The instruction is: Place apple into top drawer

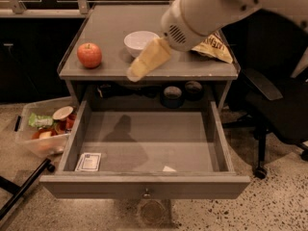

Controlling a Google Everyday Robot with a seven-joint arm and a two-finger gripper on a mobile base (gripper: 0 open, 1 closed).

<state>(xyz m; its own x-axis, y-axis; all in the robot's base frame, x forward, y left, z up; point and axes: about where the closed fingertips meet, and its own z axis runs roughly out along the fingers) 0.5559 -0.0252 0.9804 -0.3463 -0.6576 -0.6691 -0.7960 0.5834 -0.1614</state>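
The red-orange apple (89,55) sits on the left side of the grey cabinet top (110,20). The top drawer (144,184) is pulled wide open below it, with a small metal knob (146,193) on its front panel. My gripper (135,72) hangs over the front edge of the cabinet top, right of the apple and just in front of the white bowl (141,43). The white arm (216,8) reaches in from the upper right and covers part of the bowl.
A yellow chip bag (214,47) lies on the right of the cabinet top. A small card (88,161) and a paper scrap (168,169) lie in the drawer. A clear tub of food pieces (43,131) stands on the floor left. A black office chair (276,109) stands right.
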